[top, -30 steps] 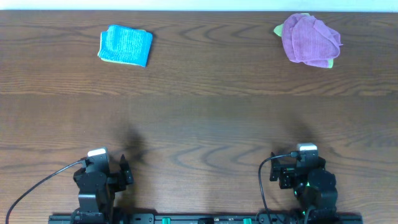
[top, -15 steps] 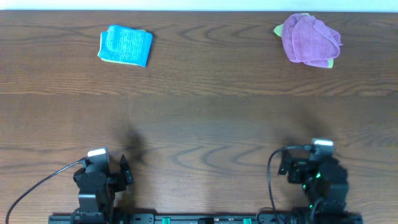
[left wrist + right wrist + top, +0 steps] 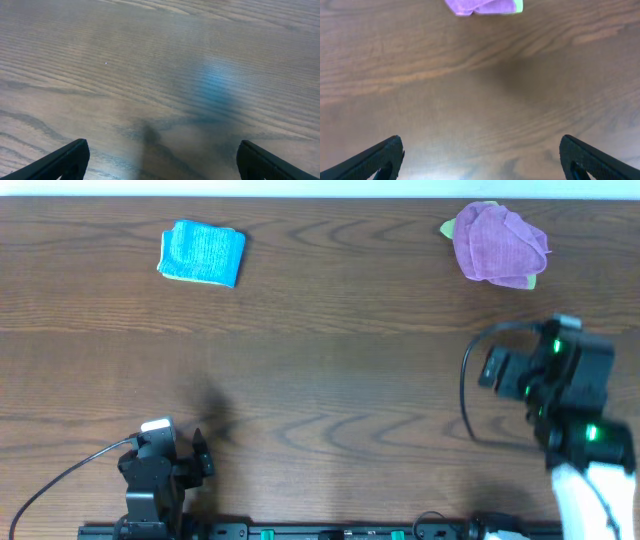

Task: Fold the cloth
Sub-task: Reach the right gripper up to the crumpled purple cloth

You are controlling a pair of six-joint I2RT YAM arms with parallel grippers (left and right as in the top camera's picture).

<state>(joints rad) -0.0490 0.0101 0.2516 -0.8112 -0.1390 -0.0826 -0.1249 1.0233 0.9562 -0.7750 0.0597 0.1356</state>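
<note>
The cloth is out of view in the left wrist view. My left gripper (image 3: 197,454) rests low at the table's front edge on the left. Its fingers (image 3: 65,160) stand wide open over bare wood, nothing between them. My right gripper (image 3: 540,365) hangs over the right side of the table, short of the far right corner. It is open too, and its fingertips (image 3: 590,160) frame only bare tabletop.
A turquoise-blue folded cloth (image 3: 202,253) lies at the far left. A purple cloth bunched with a lime-green one (image 3: 497,244) lies at the far right, and its near edge (image 3: 477,6) shows at the top of the right wrist view. The brown wooden table (image 3: 320,370) spans the scene.
My right arm has left the front edge and swung out to the right and toward the far side. The left arm and both cloth bundles have not moved.
</note>
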